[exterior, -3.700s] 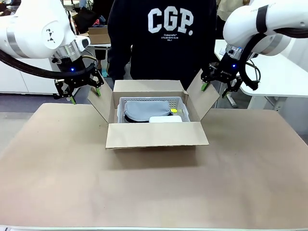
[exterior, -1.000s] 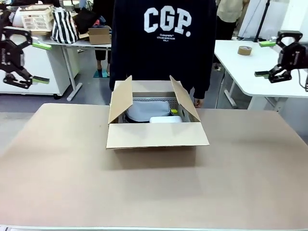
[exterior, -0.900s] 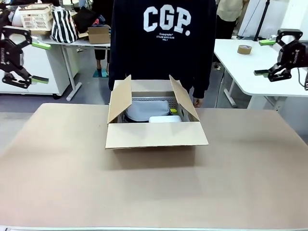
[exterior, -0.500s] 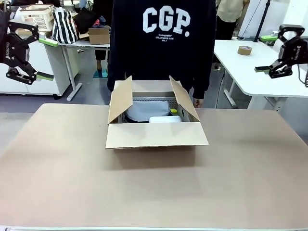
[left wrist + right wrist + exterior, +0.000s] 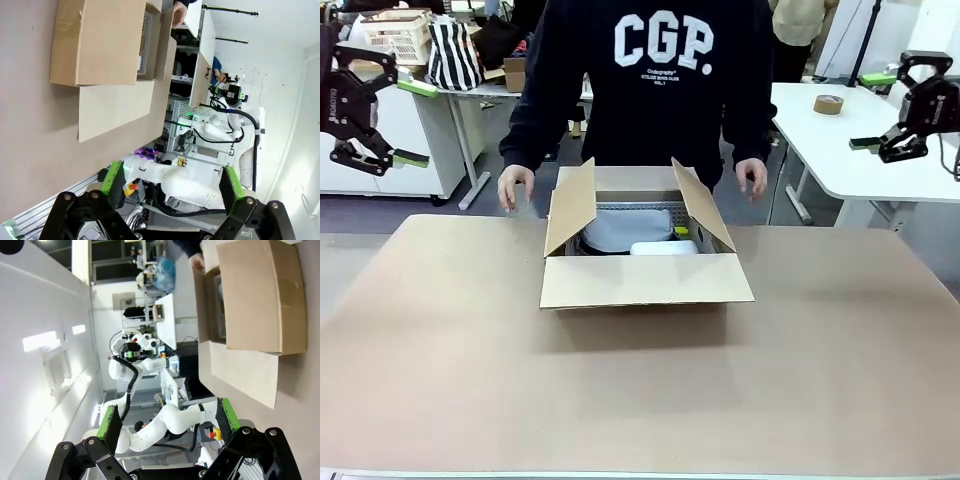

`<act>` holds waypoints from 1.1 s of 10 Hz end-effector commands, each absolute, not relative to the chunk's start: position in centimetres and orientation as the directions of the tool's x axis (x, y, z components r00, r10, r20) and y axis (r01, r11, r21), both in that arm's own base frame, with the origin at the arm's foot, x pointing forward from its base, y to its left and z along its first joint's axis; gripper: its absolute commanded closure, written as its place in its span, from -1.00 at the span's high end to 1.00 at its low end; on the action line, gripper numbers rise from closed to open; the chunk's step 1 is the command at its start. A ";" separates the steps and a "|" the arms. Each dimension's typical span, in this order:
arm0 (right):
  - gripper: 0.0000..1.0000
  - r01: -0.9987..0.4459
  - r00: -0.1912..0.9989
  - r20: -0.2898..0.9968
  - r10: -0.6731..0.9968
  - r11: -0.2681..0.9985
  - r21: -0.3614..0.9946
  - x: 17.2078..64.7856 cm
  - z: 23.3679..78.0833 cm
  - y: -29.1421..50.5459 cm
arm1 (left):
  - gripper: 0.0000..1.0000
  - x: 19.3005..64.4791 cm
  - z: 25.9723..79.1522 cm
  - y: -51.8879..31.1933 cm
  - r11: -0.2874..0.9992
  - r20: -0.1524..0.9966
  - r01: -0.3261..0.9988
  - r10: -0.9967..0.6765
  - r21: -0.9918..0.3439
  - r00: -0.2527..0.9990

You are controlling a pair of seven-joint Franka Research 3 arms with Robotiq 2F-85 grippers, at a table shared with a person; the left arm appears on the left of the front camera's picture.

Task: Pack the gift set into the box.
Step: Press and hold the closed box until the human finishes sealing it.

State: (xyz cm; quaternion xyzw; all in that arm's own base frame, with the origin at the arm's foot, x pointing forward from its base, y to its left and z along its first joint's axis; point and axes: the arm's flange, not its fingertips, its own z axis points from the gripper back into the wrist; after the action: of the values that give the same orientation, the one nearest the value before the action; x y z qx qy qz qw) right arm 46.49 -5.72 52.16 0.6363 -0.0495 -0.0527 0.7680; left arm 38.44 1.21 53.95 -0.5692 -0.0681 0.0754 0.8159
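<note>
Right in front of the person, the box [image 5: 645, 282] sits at their side of the table w/ its flaps undone; the gift set [image 5: 638, 236] is already inside: pale grey rounded piece [image 5: 620, 225] toward the back, flat white piece [image 5: 663, 247] just in front of it, yellow-green bit [image 5: 681, 232] by its far corner. So packing looks done bar the closing, I'd say.

Both arms are parked up high, well apart from the box; left gripper [image 5: 415, 122] has its jaws spread wide w/ nothing between them, right gripper [image 5: 870, 112] the same. The person's right hand [image 5: 515, 186] and person's left hand [image 5: 753, 177] hang just beside the box's far corners, 1 each side, touching nothing.

Step in hand, as I read it: shut the 4 flaps. To do it well:
- 2 side flaps stand tilted up; tip those inward 1st, pushing near the free edge w/ a flat pad, not a fingertip corner;
- near flap sticks out from the front wall; it needs lifting from under its edge, so approach low & from the robot's side;
- box is light cardboard & prob. slides; steady 1 side while the other arm pushes;
- keep clear of the 2 hands; if the person reaches for a flap, wait.
</note>
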 end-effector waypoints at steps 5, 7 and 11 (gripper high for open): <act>1.00 0.011 0.991 0.013 -0.135 0.179 0.984 46.5 52.5 -5.7 | 1.00 38.2 53.9 1.2 0.340 0.016 -0.052 0.194 -0.939 0.981; 1.00 0.011 0.991 0.013 -0.135 0.179 0.984 46.5 52.5 -5.7 | 1.00 38.2 53.9 1.2 0.340 0.016 -0.052 0.194 -0.939 0.981; 1.00 0.011 0.991 0.013 -0.135 0.179 0.984 46.5 52.5 -5.7 | 1.00 38.2 53.9 1.2 0.340 0.016 -0.052 0.194 -0.939 0.981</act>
State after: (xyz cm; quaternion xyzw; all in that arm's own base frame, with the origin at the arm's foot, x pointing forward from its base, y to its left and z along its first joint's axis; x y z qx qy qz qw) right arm 46.50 -5.72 52.16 0.6363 -0.0494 -0.0528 0.7680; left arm 38.44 1.20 53.95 -0.5693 -0.0678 0.0751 0.8159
